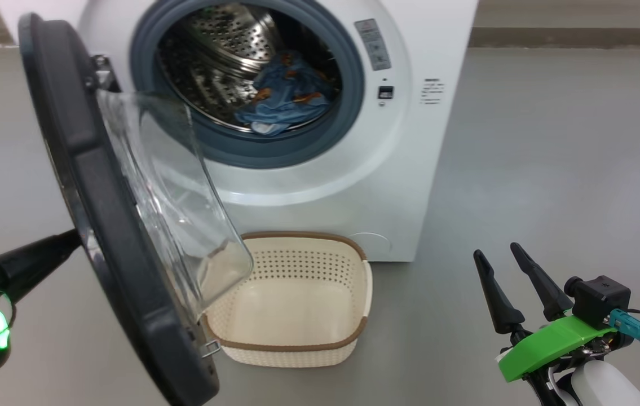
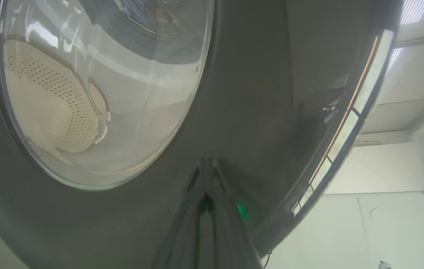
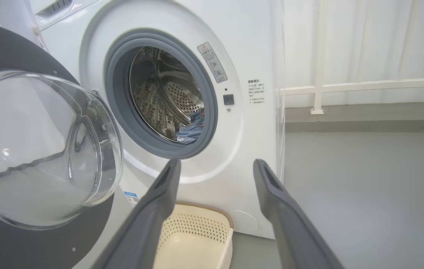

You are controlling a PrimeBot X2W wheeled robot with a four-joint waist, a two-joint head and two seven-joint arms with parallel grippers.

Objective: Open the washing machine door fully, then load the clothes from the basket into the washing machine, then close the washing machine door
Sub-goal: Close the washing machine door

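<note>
Judging by its build, the washing machine door (image 1: 100, 197) should handle as a stiff, fairly heavy slab that swings only about its hinge. Its black outer face is glossy and likely slippery, so I would push rather than pinch. I would press on the dark ring out toward the free edge and keep off the glass bowl (image 1: 173, 197), which looks the more fragile part.

My left end effector (image 2: 206, 175) has its fingers pressed together. The tips meet their own reflection on that outer ring, just beside the window, so I take them to be touching it.

The door stands part open, nearly edge-on in the head view, with its bowl hanging over the near left corner of the basket (image 1: 297, 265). The basket sits empty on the floor against the washing machine (image 1: 427, 141). The clothes (image 1: 288, 93) lie soft and crumpled low in the drum (image 1: 212, 45).

My right end effector (image 1: 495, 250) is spread wide, holds nothing, and sits low on the right, well apart from the door.
</note>
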